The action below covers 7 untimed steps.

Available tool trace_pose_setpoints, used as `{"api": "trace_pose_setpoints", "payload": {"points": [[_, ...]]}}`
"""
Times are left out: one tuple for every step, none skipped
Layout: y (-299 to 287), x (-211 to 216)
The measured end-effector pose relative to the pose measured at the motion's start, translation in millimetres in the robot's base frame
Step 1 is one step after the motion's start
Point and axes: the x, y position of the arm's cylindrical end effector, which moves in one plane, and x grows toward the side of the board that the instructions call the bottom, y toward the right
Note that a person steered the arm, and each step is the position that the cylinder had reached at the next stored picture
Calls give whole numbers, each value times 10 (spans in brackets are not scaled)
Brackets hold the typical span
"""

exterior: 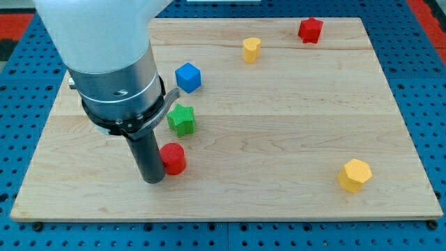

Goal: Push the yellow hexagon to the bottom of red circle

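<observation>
The yellow hexagon (pixel 355 174) lies near the view's lower right of the wooden board (pixel 279 125). The red circle (pixel 173 157) lies at the lower left. My tip (pixel 153 179) rests on the board right beside the red circle, on its left, touching or nearly touching it. The yellow hexagon is far to the right of both, slightly lower than the red circle.
A green star block (pixel 182 119) sits just above the red circle. A blue cube (pixel 188 77) is higher up. A small yellow block (pixel 251 49) and a red star-like block (pixel 310 30) lie near the top edge. My arm's large body (pixel 111 63) covers the upper left.
</observation>
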Motion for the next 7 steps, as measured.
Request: {"api": "trace_pose_setpoints", "payload": {"points": [[-155, 190], [192, 589], [1333, 430], [2467, 53], [2024, -101], [2612, -196], [3406, -116]]}}
